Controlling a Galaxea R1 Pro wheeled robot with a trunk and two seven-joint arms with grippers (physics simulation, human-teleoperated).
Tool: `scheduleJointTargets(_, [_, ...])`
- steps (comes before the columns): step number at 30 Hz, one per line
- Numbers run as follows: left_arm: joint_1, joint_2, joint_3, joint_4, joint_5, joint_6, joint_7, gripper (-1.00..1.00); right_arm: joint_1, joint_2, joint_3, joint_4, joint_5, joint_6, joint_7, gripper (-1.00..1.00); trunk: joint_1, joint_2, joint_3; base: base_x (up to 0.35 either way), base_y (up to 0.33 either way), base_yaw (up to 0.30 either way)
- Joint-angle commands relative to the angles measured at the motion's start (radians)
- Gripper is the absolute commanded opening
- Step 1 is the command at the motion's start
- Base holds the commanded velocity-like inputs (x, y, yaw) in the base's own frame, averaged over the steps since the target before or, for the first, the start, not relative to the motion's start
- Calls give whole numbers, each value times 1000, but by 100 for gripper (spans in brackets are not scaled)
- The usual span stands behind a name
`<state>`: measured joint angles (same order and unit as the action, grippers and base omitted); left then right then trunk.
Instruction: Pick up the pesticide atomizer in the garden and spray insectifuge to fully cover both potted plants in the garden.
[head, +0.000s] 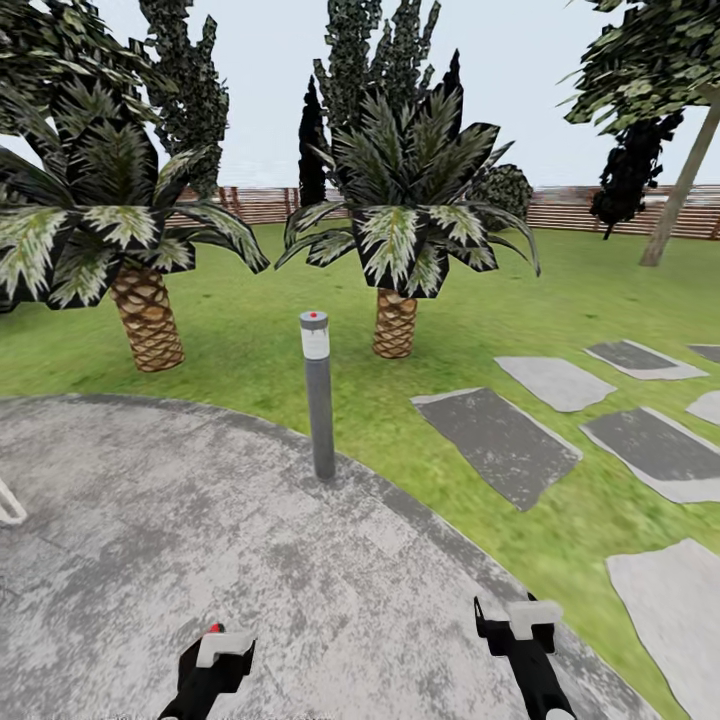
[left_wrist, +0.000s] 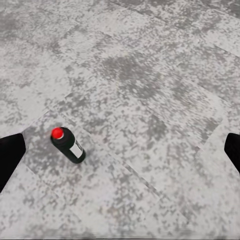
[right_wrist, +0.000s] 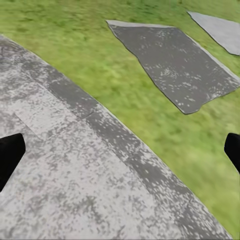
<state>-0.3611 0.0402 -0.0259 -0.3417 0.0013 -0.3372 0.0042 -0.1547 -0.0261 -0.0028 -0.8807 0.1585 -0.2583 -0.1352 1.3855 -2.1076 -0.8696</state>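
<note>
Head view, ground: a round mottled grey paved patio (head: 150, 520) takes up the near part, with green lawn (head: 560, 290) beyond it and a brown slatted wooden fence (head: 600, 210) at the back.
Head view, landmarks: a tall grey bollard lamp with a red dot (head: 318, 395) stands at the patio's edge. Two scaly-trunked palms (head: 395, 240) rise behind it, and flat grey stepping slabs (head: 500, 440) lie in the grass off to the right.
Head view, arms: the left jaws and right jaws sit low in the picture over the paving, and both are empty.
Head view, task's thing: a small red spot (head: 213, 628) shows just at the left jaws. I judge it to be the bottle's top.
Left wrist view, task's thing: the slim dark bottle with a white label band and red top (left_wrist: 68, 145) is on the paved patio, touching nothing else.
Left wrist view, jaws: they are spread wide apart, and one dark fingertip (left_wrist: 10, 157) is much nearer the bottle than the other.
Left wrist view, long axis: the bottle looks upright, seen obliquely from above, though I cannot be sure.
Right wrist view, jaws: they are wide apart over the patio's curved rim (right_wrist: 115, 135), with grass and a dark slab (right_wrist: 175, 65) ahead.
Deciding relation: the bottle is off the left jaws' centre line. The left arm is clearly the nearer one and likely needs a sideways shift to centre on it.
</note>
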Motion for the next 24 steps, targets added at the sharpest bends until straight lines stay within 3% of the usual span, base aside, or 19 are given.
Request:
scheduleJointTargets(1, [-1,0,-2,1,0,-3,0,100,0,0,0,0,10,-1,-6,100,0,0,-1,0,0,273])
scheduleJointTargets(17, [-1,1,0,1,0,-5,1,100,0,0,0,0,10,-2,-6,100,0,0,-6,0,0,271])
scheduleJointTargets(24, [0,1,2,2,-3,-5,2,100,0,-1,0,0,10,-2,-4,100,0,0,-6,0,0,55])
